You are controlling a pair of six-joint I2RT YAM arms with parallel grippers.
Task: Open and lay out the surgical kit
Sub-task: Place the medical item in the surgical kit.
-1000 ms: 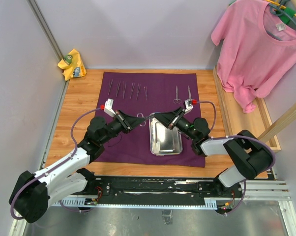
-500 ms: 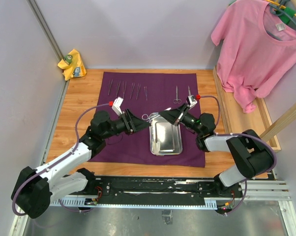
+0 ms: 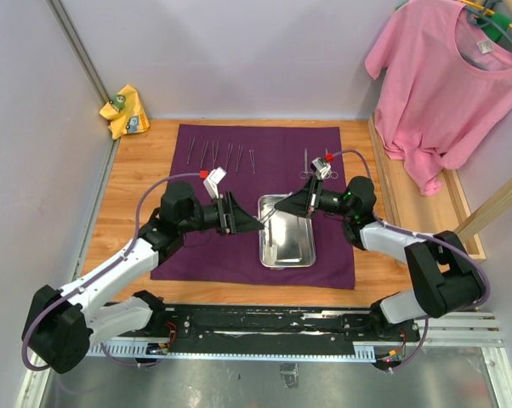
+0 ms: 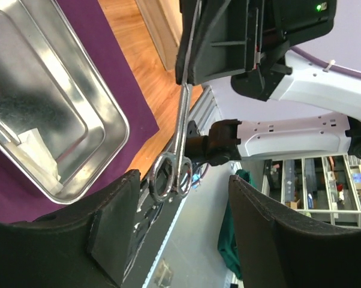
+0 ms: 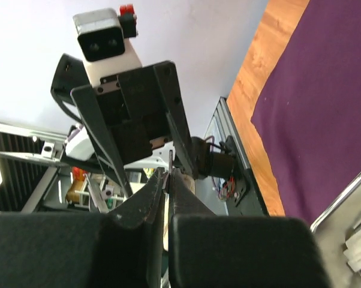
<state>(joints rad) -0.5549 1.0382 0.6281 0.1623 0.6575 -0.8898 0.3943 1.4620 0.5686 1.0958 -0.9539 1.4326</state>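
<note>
Ring-handled instrument [image 4: 180, 129] above the tray [image 3: 295, 246].
My right gripper [image 5: 167, 180] pinches its shaft; my left gripper [image 4: 183, 186] gapes wide around its rings.

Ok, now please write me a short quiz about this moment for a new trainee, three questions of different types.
1. True or false: the left gripper is shut on the ring-handled instrument.
2. Which one holds the ring-handled instrument? A) the left gripper B) the right gripper C) neither
3. Fill in: the white gauze lies inside the steel ____.

Key:
1. False: its jaws stand open on either side of the rings.
2. B: it pinches the shaft, and the rings hang free.
3. tray
</note>
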